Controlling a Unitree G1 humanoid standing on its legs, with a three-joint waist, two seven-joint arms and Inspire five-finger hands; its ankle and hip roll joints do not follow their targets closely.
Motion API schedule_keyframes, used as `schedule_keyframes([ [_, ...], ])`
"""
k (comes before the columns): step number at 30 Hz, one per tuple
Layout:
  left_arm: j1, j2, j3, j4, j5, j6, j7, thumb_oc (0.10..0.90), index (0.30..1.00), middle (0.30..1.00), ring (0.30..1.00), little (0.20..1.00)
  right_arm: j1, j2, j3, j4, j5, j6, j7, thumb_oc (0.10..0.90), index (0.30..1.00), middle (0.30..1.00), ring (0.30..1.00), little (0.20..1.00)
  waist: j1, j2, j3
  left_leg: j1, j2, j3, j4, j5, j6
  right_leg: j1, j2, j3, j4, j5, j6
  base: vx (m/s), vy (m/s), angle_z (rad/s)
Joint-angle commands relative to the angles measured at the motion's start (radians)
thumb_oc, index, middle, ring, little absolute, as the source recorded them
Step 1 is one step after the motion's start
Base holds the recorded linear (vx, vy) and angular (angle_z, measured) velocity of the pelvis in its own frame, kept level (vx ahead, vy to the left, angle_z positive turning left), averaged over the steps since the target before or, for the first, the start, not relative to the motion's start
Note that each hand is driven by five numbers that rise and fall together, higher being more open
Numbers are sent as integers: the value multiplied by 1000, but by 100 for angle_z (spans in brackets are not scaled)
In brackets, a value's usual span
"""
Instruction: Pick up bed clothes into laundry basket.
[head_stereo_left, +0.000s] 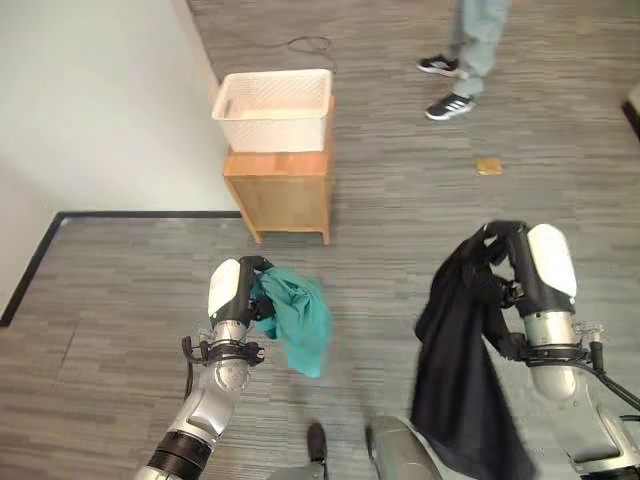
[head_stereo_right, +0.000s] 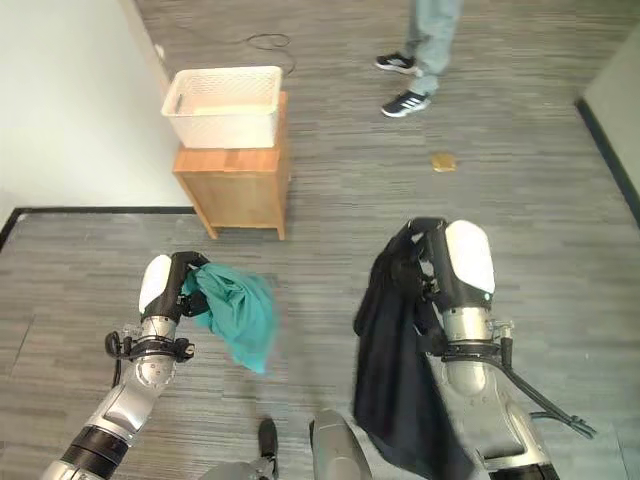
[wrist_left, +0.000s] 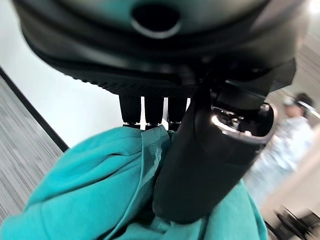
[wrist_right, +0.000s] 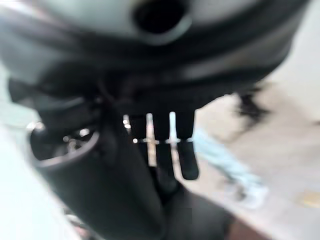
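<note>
My left hand (head_stereo_left: 238, 285) is shut on a teal cloth (head_stereo_left: 301, 320), which hangs from it above the grey floor; in the left wrist view the thumb (wrist_left: 200, 165) presses into the teal cloth (wrist_left: 95, 195). My right hand (head_stereo_left: 520, 265) is shut on a black garment (head_stereo_left: 462, 370) that drapes down from it at the lower right. The black garment (wrist_right: 200, 220) shows under the fingers (wrist_right: 170, 145) in the right wrist view. The white laundry basket (head_stereo_left: 272, 108) stands on a small wooden cabinet (head_stereo_left: 282, 195) ahead, by the wall.
A person's legs and dark shoes (head_stereo_left: 452, 85) stand on the floor beyond the cabinet to the right. A small tan object (head_stereo_left: 489, 166) lies on the floor. A white wall with a black skirting (head_stereo_left: 140, 214) runs along the left.
</note>
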Motion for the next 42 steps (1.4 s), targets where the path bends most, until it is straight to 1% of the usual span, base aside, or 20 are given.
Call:
schedule_keyframes([
  [1,-64,64,26,-60,83,-77,71,400,300,300,300,300,-217,-47,-57,-81,-13,-81,-117,400,300,300,300,300,-22,-52,-93,170,23,45,-19,-161,-185,94,-9,-33,-304,209,50,415,-335,113],
  [4,-40,49,17,-27,93,-83,71,400,300,300,300,300,-248,-51,-43,-89,-22,-88,-116,400,300,300,300,300,-24,-74,-114,234,68,27,30,-192,-206,147,-17,10,-263,239,28,267,-283,93],
  [7,7,30,3,-12,64,-92,60,400,300,300,300,300,-332,-99,-14,-90,3,-96,-104,400,300,300,300,300,1,-88,-116,94,125,42,465,-10,-222,274,-23,-7,-252,230,-25,396,-472,67],
  [8,15,35,-5,-15,57,-95,64,400,300,300,300,300,-373,-126,-2,-86,11,-93,-110,400,300,300,300,300,21,-112,-104,29,119,48,615,46,-216,308,-33,-12,-257,232,-51,317,-469,57],
  [11,18,53,-13,-14,28,-98,70,400,300,300,300,300,-500,-216,49,-16,48,-79,-132,400,300,300,300,300,60,-152,-98,-101,143,125,785,52,-212,387,-44,-24,-288,204,-77,232,-373,14],
  [12,24,63,-37,-12,9,-107,62,400,300,300,300,300,-634,-362,108,65,73,-43,-127,400,300,300,300,300,111,-180,-98,-201,162,211,772,31,-234,453,-54,-41,-295,167,-82,332,-219,0],
  [14,38,57,-50,-15,-5,-122,42,400,300,300,300,300,-819,-519,229,166,106,-21,-113,400,300,300,300,300,146,-193,-107,-259,131,277,621,38,-236,485,-67,-50,-291,136,-74,434,-159,10],
  [17,59,68,-64,-8,-21,-133,23,400,300,300,300,300,-1069,-678,446,317,132,0,-94,400,300,300,300,300,194,-167,-129,-221,74,346,199,100,-242,547,-35,-71,-296,74,-52,451,-9,27],
  [20,64,80,-89,29,-32,-129,14,400,300,300,300,300,-1311,-762,662,489,115,39,-74,400,300,300,300,300,218,-164,-142,-267,66,386,24,154,-254,631,-36,-82,-294,12,-50,472,-13,-2],
  [23,108,52,-69,37,-36,-126,-3,400,300,300,300,300,-1510,-766,858,630,80,67,-45,400,300,300,300,300,218,-108,-178,-227,47,334,-18,170,-248,681,-37,-59,-286,-31,-32,450,23,-6],
  [25,130,44,-74,49,-34,-131,-2,400,300,300,300,300,-1598,-776,930,689,62,78,-51,400,300,300,300,300,222,-103,-206,-201,42,328,-19,184,-239,709,-60,-63,-254,-48,-22,452,11,-45],
  [27,137,18,-83,67,-39,-129,-19,400,300,300,300,300,-1604,-784,932,731,78,80,-55,400,300,300,300,300,221,-103,-221,-163,25,331,-19,154,-222,687,-86,-75,-133,-15,4,328,-7,-32],
  [28,137,19,-91,77,-39,-127,-24,400,300,300,300,300,-1599,-789,911,735,88,85,-63,400,300,300,300,300,211,-108,-210,-140,15,331,-19,144,-207,641,-94,-72,-9,49,28,174,6,-23],
  [29,136,20,-92,78,-39,-127,-24,400,300,300,300,300,-1594,-790,906,734,87,85,-63,400,300,300,300,300,213,-111,-213,-141,13,331,-19,136,-208,637,-96,-70,-3,42,28,185,-11,9],
  [30,126,27,-100,92,-37,-124,-25,400,300,300,300,300,-1599,-777,884,722,106,84,-81,400,300,300,300,300,187,-102,-185,-102,19,314,-19,115,-195,519,-88,-58,176,143,53,179,-40,31],
  [32,112,31,-101,107,-31,-121,-20,400,300,300,300,300,-1578,-766,843,714,115,79,-91,400,300,300,300,300,174,-94,-174,-90,30,308,-19,99,-192,442,-95,-57,250,137,57,161,-64,32],
  [33,97,48,-100,102,-37,-126,-18,400,300,300,300,300,-1585,-751,828,702,121,79,-99,400,300,300,300,300,172,-91,-161,-72,41,301,-19,76,-194,378,-126,-89,203,112,45,207,-96,-9],
  [36,66,64,-112,109,-41,-132,-26,400,300,300,300,300,-1603,-758,834,690,146,73,-107,400,300,300,300,300,141,-111,-151,-47,29,251,-19,48,-205,341,-73,-83,25,47,19,291,-99,-5],
  [38,55,60,-127,124,-39,-135,-33,400,300,300,300,300,-1602,-765,839,688,166,67,-118,400,300,300,300,300,127,-130,-142,-36,13,211,-19,34,-207,328,-33,-19,-102,70,23,210,-81,93],
  [42,50,64,-130,149,-49,-136,-37,400,300,300,300,300,-1570,-769,802,646,177,59,-121,400,300,300,300,300,139,-171,-149,-30,7,162,-19,12,-204,366,-45,2,-204,130,31,134,-113,105],
])
